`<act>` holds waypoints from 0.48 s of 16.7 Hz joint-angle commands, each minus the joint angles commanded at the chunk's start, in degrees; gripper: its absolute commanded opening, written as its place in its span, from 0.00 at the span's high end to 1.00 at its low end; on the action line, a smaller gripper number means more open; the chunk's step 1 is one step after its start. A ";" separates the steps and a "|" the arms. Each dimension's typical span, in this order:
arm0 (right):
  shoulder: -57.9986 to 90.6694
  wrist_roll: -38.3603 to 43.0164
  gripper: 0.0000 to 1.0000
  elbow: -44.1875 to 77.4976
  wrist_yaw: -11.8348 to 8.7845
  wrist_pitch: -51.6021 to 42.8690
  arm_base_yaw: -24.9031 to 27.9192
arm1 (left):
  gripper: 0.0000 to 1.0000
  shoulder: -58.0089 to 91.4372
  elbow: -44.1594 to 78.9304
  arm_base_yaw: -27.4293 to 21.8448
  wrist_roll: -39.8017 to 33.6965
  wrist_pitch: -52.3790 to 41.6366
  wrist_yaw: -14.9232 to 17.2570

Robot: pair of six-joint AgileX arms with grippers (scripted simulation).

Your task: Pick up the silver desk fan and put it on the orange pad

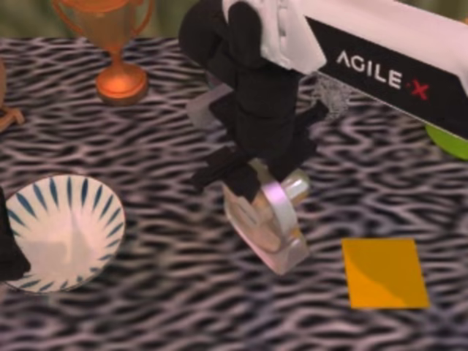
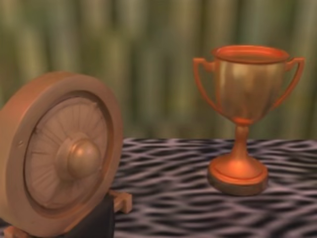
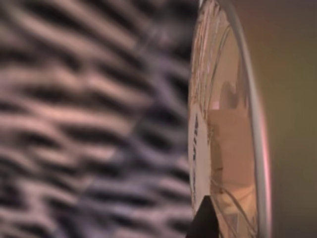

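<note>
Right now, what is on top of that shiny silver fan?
The right arm's black tool sits on top of the silver desk fan, covering its upper ring. Its fingers are closed on the ring.

My right arm reaches in over the middle of the table, and its right gripper [image 1: 252,183] points down, fingers squeezed onto the silver desk fan [image 1: 274,219].

My left arm sits parked at the table's left edge.

Shiny orange trophy cup [image 1: 117,44] at table's far left, white bowl with blue radial stripes [image 1: 64,232] near left, round bronze-brown wheel-like ornament [image 2: 57,153] beside trophy.
</note>
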 joint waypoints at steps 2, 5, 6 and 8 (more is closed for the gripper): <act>0.53 -0.03 1.00 5.23 -0.02 -4.01 0.15 | 0.00 0.00 0.00 0.00 0.00 0.00 0.00; 1.12 -0.13 1.00 9.73 -0.08 -8.35 0.33 | 0.00 0.00 0.00 0.00 0.00 0.00 0.00; 1.15 -0.14 1.00 10.03 -0.08 -8.64 0.34 | 0.00 0.00 0.00 0.00 0.00 0.00 0.00; 1.15 -0.14 1.00 10.03 -0.08 -8.64 0.34 | 0.00 0.00 0.00 0.00 0.00 0.00 0.00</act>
